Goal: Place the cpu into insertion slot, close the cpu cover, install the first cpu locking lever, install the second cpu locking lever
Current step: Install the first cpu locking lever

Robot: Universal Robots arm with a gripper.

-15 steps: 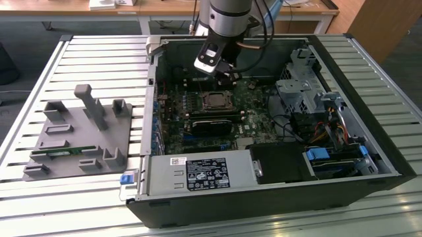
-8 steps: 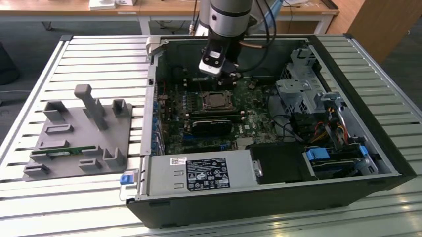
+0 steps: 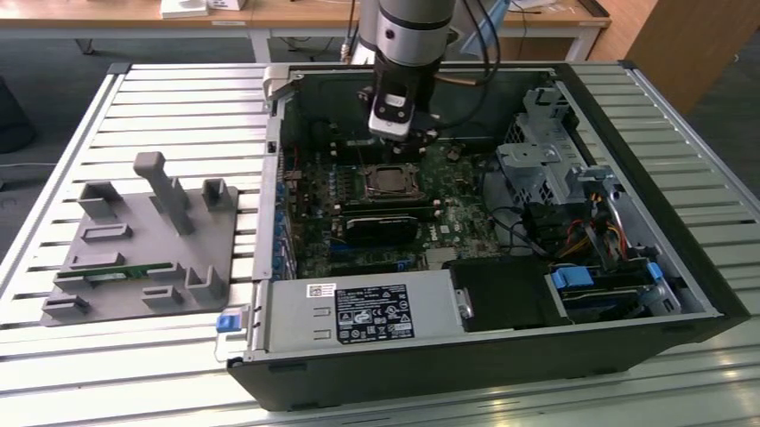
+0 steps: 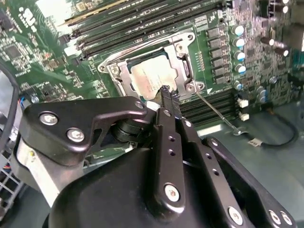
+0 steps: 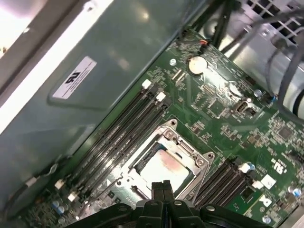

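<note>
Slatted counter (image 3: 155,89) carrying open computer case (image 3: 665,294), grey fixture tray (image 3: 142,240) lying beside it on exterior view's left. Your arm (image 3: 410,36) reaching down into case over green motherboard (image 3: 457,222). Gripper (image 3: 401,133) hovering just above socket; in both wrist views you're seeing jaws clenched together, gripping nothing. cpu cover (image 4: 183,52) lying flat over insertion slot (image 4: 124,68). cpu (image 4: 149,78) sitting inside slot, tan face showing through cover window. Thin locking lever (image 4: 216,114) angling out from cover corner.

Slatted metal table (image 3: 155,98); wooden desks (image 3: 309,12) behind; dark grey floor (image 3: 142,49)
</note>
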